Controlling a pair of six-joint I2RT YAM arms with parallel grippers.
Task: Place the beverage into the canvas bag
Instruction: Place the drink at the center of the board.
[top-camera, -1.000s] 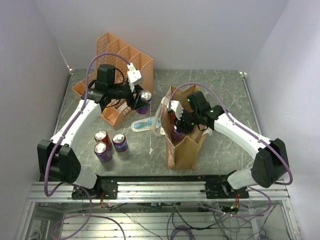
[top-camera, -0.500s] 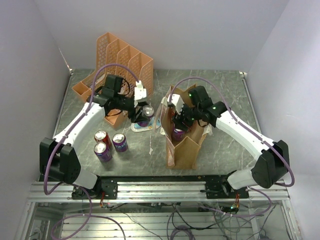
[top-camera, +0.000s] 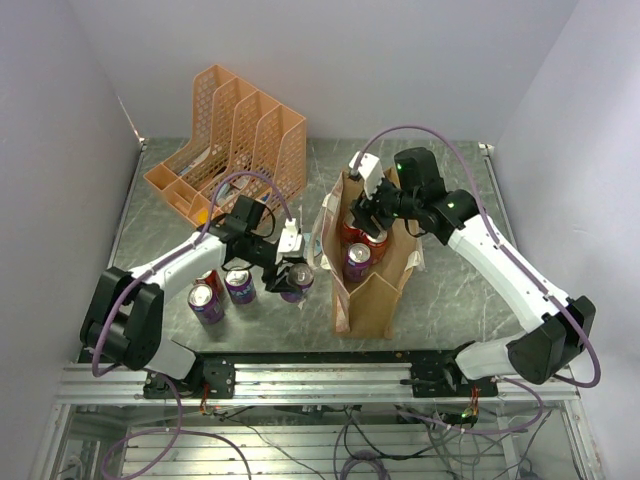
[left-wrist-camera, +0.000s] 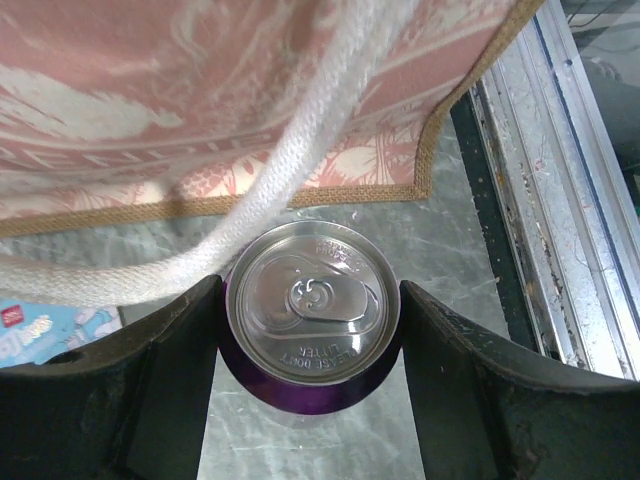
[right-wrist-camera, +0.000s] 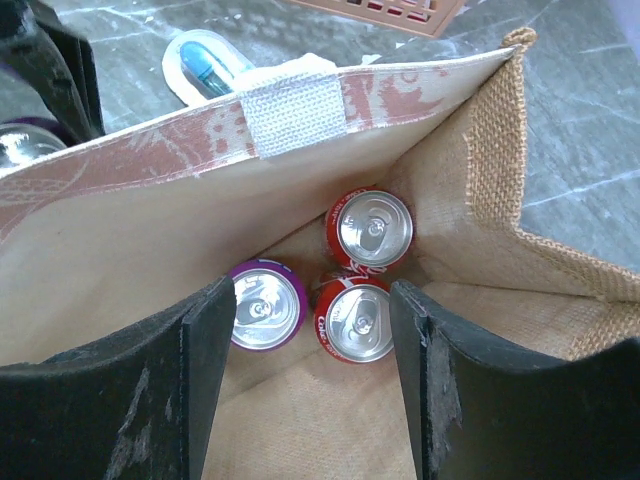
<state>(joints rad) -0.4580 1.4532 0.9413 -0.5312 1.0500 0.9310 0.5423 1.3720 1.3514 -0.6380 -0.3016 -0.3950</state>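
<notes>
Around: an orange mesh file organiser (top-camera: 240, 130) stands at the back left of my worktop (top-camera: 450, 290). Loose cans (top-camera: 206, 300) stand by the left arm, and a blue packet (left-wrist-camera: 30, 328) lies flat.
In the way: a white strap handle (left-wrist-camera: 300, 170) sags across my left wrist view, just above the can's top.
Canvas bag (top-camera: 375, 290): upright, mouth open, tan weave with a pinkish panel. Two red cans (right-wrist-camera: 370, 228) and a purple one (right-wrist-camera: 262, 308) stand inside.
Beverage: the purple can (left-wrist-camera: 310, 315), silver top unopened, stands upright outside the bag, near its lower hem.
Left gripper (left-wrist-camera: 310, 330): jaws clamped on the purple can's flanks.
Right gripper (right-wrist-camera: 312, 290): jaws spread wide, holding nothing, above the bag's mouth.
</notes>
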